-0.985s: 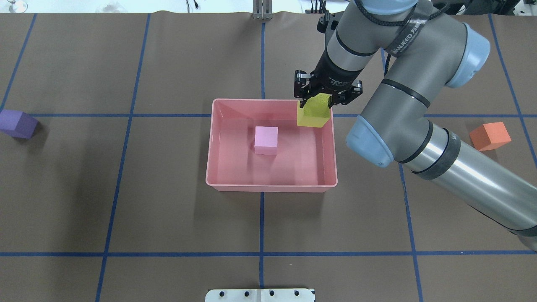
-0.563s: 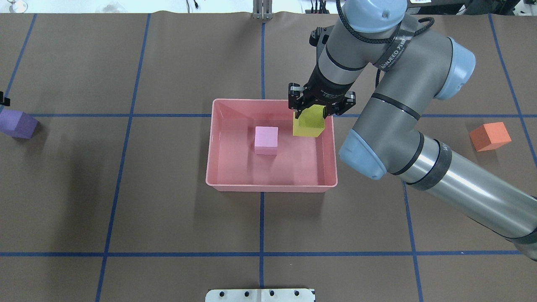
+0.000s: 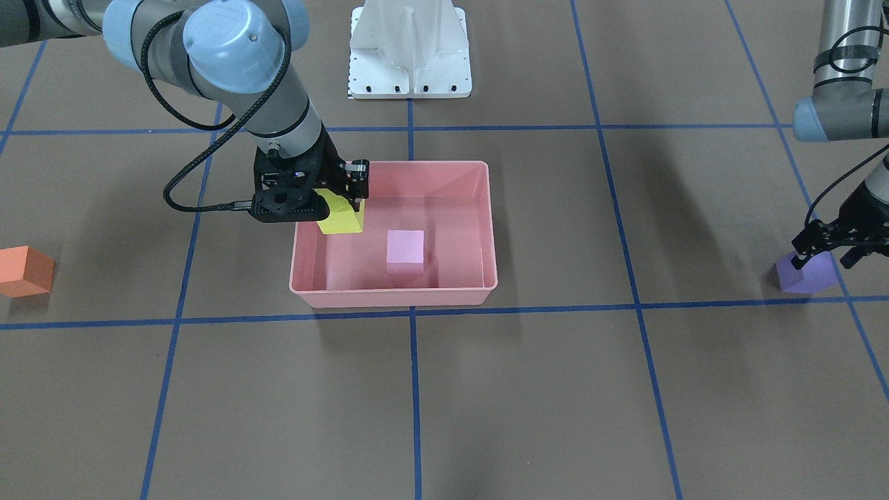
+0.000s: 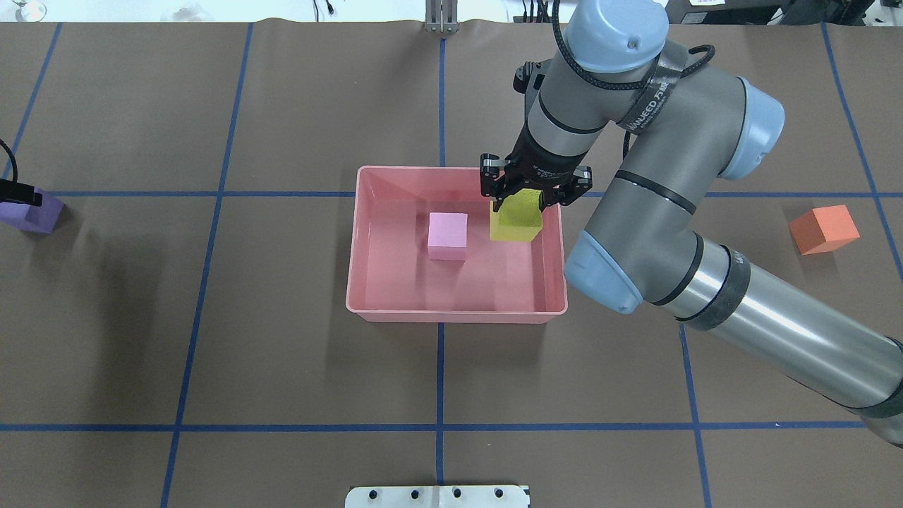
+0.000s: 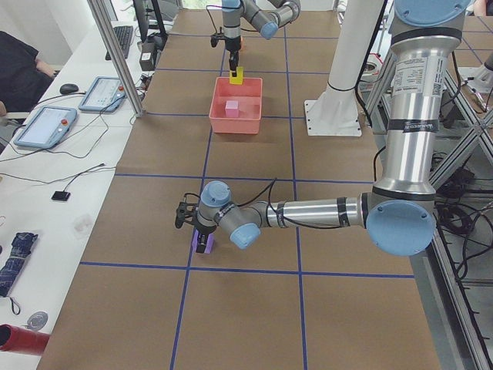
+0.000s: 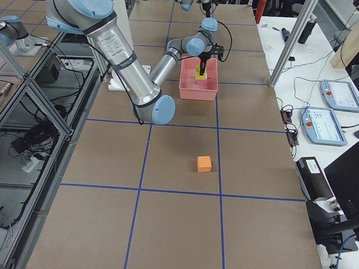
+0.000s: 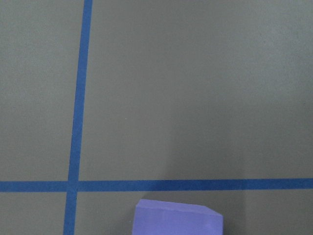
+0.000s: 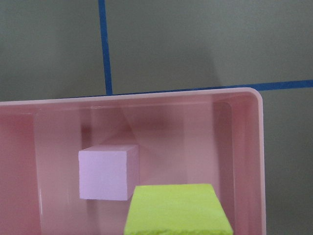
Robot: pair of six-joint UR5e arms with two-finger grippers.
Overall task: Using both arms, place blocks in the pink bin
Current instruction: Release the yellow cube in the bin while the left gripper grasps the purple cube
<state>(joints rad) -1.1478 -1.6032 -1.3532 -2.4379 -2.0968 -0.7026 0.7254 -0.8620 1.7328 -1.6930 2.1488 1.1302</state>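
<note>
Left hand (image 3: pixel 825 258), spread wide, hangs over the small matte purple cube (image 3: pixel 802 274), 9 o'clock from the shallow salmon-pink plastic bin (image 4: pixel 353 247). Right hand (image 4: pixel 518 204) grips the matte yellow cube (image 4: pixel 515 226) above its floor, 3 o'clock of the light pink cube (image 4: pixel 447 233).

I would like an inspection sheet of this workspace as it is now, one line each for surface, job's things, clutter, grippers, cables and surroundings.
Surface: brown table with a blue tape grid, flat.
Job's things: bin mid-table; pink block on its floor; yellow block held inside its outline; purple block and orange block on the table, at opposite ends.
Clutter: nothing seen.
Grippers: right gripper shut on yellow block; left gripper open, over purple block.
Cables: black cable loops off the right wrist, beside the bin.
Surroundings: white pedestal; pendants on a side bench; a person at the same bench.
</note>
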